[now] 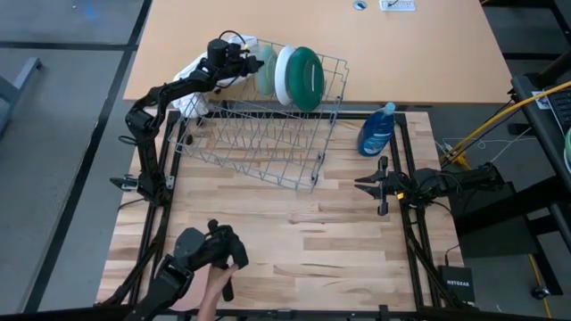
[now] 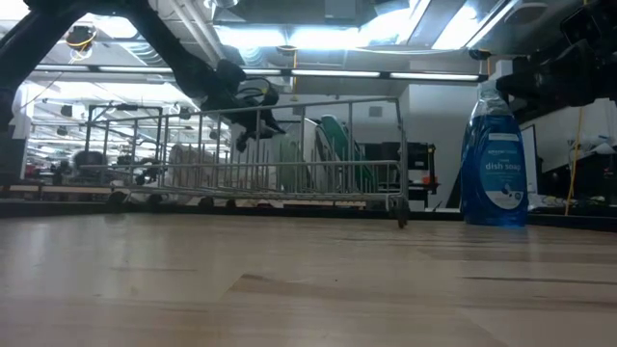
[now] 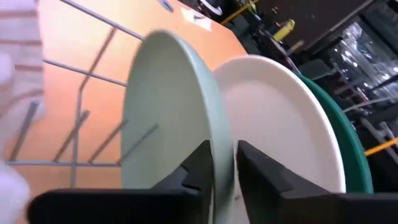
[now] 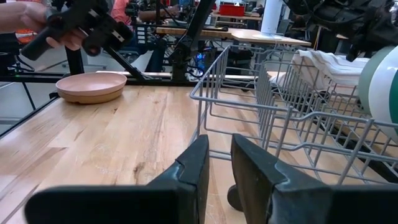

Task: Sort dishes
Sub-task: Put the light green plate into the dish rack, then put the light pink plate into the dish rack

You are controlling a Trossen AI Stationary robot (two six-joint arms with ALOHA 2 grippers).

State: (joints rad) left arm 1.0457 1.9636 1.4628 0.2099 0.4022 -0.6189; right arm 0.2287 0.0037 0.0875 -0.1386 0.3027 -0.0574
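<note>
A wire dish rack (image 1: 259, 134) stands at the table's far side. Three plates stand on edge in its far end: pale sage green (image 1: 265, 73), white (image 1: 285, 76) and large dark green (image 1: 310, 78). My left gripper (image 1: 248, 61) is at the sage plate's upper rim and shut on it. My right gripper (image 1: 361, 185) hovers empty, fingers close together, at the table's right, level and pointing at the rack. A pink plate (image 4: 90, 87) lies flat at the near left. The tan-brown plate lies under the pink one. My left gripper pinches the sage plate's upper rim (image 3: 219, 140) between its two fingers. One finger (image 3: 198, 167) lies on the plate's outer face, and the other (image 3: 264, 174) stands in the gap to the white plate (image 3: 280, 124). The plate stands on edge in the rack.
A blue dish-soap bottle (image 1: 376, 130) stands right of the rack. A striped white cloth (image 1: 192, 78) lies at the rack's far left end. A person's hand with a dark device (image 4: 68, 28) is over the pink plate. Bare wood lies in the table's middle.
</note>
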